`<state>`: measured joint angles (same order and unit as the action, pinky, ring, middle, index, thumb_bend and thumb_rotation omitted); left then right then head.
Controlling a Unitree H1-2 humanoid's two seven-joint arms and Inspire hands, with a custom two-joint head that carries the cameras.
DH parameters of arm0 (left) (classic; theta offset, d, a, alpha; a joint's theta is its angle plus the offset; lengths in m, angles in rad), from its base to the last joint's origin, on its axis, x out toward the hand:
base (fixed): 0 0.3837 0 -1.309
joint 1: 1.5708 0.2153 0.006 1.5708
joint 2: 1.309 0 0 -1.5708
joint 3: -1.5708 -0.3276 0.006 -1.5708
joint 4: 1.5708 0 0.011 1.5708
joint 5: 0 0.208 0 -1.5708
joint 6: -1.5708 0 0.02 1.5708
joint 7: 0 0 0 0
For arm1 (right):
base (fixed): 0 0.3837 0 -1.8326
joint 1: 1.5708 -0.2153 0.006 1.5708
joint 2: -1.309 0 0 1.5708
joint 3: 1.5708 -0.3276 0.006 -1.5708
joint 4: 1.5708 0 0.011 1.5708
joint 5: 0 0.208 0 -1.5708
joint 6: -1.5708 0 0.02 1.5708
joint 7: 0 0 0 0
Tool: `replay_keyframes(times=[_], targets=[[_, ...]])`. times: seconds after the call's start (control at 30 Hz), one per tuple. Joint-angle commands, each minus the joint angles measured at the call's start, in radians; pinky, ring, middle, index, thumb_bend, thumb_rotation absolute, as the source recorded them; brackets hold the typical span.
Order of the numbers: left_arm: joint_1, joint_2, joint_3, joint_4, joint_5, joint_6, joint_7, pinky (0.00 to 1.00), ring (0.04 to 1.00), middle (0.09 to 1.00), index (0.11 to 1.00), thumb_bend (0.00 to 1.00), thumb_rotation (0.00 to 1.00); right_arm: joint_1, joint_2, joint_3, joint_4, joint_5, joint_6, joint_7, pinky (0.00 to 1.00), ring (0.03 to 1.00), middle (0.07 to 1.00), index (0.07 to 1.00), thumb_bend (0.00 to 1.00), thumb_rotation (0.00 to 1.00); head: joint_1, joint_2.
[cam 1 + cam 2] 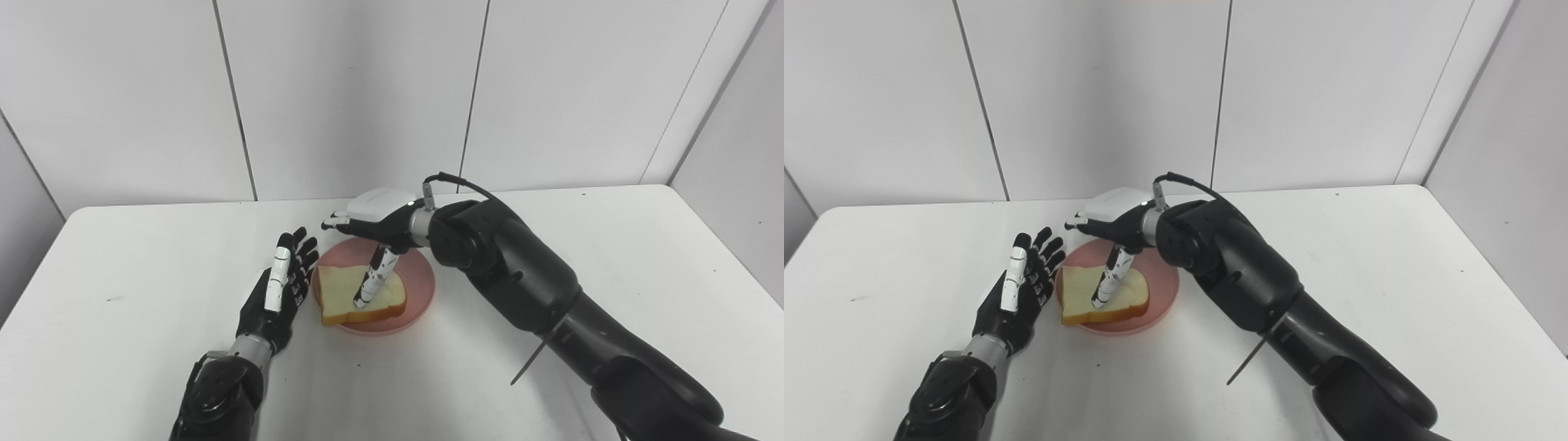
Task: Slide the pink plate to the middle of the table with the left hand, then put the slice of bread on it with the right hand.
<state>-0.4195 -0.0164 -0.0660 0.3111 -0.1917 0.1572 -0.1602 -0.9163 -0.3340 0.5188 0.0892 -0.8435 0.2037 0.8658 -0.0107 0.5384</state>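
The pink plate sits near the middle of the white table. A slice of bread lies flat on it, its left corner reaching over the plate's left rim. My right hand hovers over the plate's far side with fingers spread and open; its thumb points down and its tip rests on or just above the bread's top. My left hand stands open just left of the plate, fingers straight and pointing away, palm side toward the plate, holding nothing.
The white table ends at a white panelled wall behind and a side wall at the right. My right forearm crosses the table's right half, with a thin rod sticking out below it.
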Motion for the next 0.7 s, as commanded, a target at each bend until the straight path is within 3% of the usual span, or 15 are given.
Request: replay_keyframes(times=[0.0, 0.07, 0.17, 0.27, 0.37, 0.5, 0.57, 0.6, 0.67], targets=[[0.016, 0.001, -0.011, 0.035, 0.009, 0.042, -0.020, 0.99, 0.995, 0.996, 1.000, 0.76, 1.00, -0.069, -0.021, -0.050, -0.059, 0.009, 0.043, -0.003, 1.00, 0.992, 1.000, 0.968, 0.97, 0.45, -0.002, -0.001], [0.016, 0.001, -0.008, 0.039, 0.005, 0.034, -0.025, 0.99, 0.997, 0.998, 1.000, 0.77, 1.00, -0.059, -0.028, -0.087, -0.083, 0.023, 0.061, -0.015, 0.97, 0.991, 1.000, 0.970, 0.97, 0.44, -0.005, -0.002], [0.020, -0.001, -0.003, 0.029, 0.004, 0.040, -0.023, 0.99, 0.998, 0.998, 1.000, 0.76, 1.00, -0.029, -0.039, -0.157, -0.095, 0.090, 0.047, -0.060, 0.86, 0.959, 0.997, 0.973, 0.97, 0.44, -0.009, -0.003], [0.022, 0.002, -0.004, 0.024, 0.009, 0.041, -0.025, 1.00, 0.997, 0.997, 1.000, 0.76, 1.00, 0.004, -0.046, -0.217, -0.093, 0.164, 0.025, -0.106, 0.84, 0.946, 0.983, 0.979, 0.95, 0.43, -0.010, -0.004], [0.026, 0.003, -0.001, 0.012, 0.004, 0.045, -0.027, 1.00, 1.000, 1.000, 1.000, 0.75, 1.00, 0.057, -0.052, -0.289, -0.094, 0.246, 0.047, -0.146, 0.83, 0.936, 0.974, 0.992, 0.95, 0.48, -0.011, -0.009], [0.032, 0.006, 0.002, -0.002, 0.011, 0.039, -0.019, 1.00, 0.997, 0.994, 0.993, 0.75, 1.00, 0.121, -0.057, -0.346, -0.105, 0.317, 0.066, -0.188, 0.87, 0.969, 0.992, 1.000, 0.98, 0.71, -0.016, -0.014], [0.033, 0.006, 0.006, -0.008, 0.014, 0.026, -0.012, 1.00, 0.994, 0.991, 0.991, 0.75, 1.00, 0.153, -0.059, -0.365, -0.117, 0.341, 0.089, -0.203, 0.88, 0.976, 0.998, 1.000, 0.96, 0.75, -0.016, -0.017], [0.033, 0.004, 0.013, -0.008, 0.012, 0.013, -0.007, 1.00, 0.997, 0.995, 0.991, 0.75, 1.00, 0.172, -0.060, -0.375, -0.123, 0.353, 0.096, -0.214, 0.87, 0.975, 0.999, 1.000, 0.92, 0.85, -0.016, -0.017], [0.032, 0.000, 0.024, -0.001, 0.006, -0.010, -0.005, 1.00, 0.993, 0.991, 0.985, 0.76, 1.00, 0.198, -0.060, -0.386, -0.134, 0.372, 0.105, -0.231, 0.87, 0.979, 1.000, 1.000, 0.88, 0.94, -0.017, -0.020]])
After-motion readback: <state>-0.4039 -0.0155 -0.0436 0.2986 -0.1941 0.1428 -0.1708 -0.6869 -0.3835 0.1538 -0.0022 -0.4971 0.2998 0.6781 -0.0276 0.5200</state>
